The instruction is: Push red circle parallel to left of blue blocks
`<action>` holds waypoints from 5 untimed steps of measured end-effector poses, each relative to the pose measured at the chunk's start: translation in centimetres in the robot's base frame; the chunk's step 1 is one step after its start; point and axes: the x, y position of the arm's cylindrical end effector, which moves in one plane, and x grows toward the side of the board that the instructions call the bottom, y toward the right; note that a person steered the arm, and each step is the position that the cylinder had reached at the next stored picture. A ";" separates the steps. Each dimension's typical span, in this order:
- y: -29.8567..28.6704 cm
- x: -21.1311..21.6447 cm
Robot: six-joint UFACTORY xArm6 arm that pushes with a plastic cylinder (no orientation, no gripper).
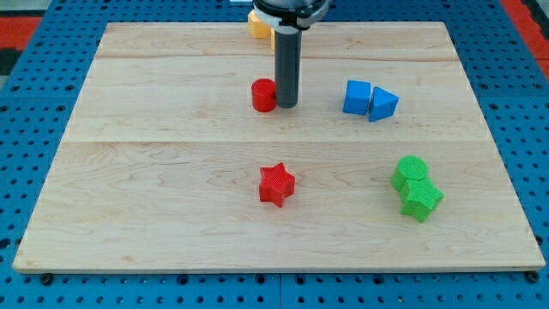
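The red circle (262, 94) lies on the wooden board a little above the middle. My tip (286, 105) stands right against its right side, touching or nearly touching it. Two blue blocks sit together to the view's right: a blue cube-like block (357, 97) and a blue triangle (383, 104), touching each other. The red circle is about level with them, some way to their left.
A red star (277, 184) lies below the middle. Two green blocks (411, 172) (421, 198) sit together at the lower right. A yellow or orange block (260, 25) is partly hidden behind the rod at the top edge. The wooden board (154, 197) rests on a blue pegboard.
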 end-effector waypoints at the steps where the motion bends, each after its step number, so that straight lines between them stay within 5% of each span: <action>1: -0.4 -2.5; 3: -7.0 -2.4; 4: -5.2 -1.2; 5: -2.0 5.9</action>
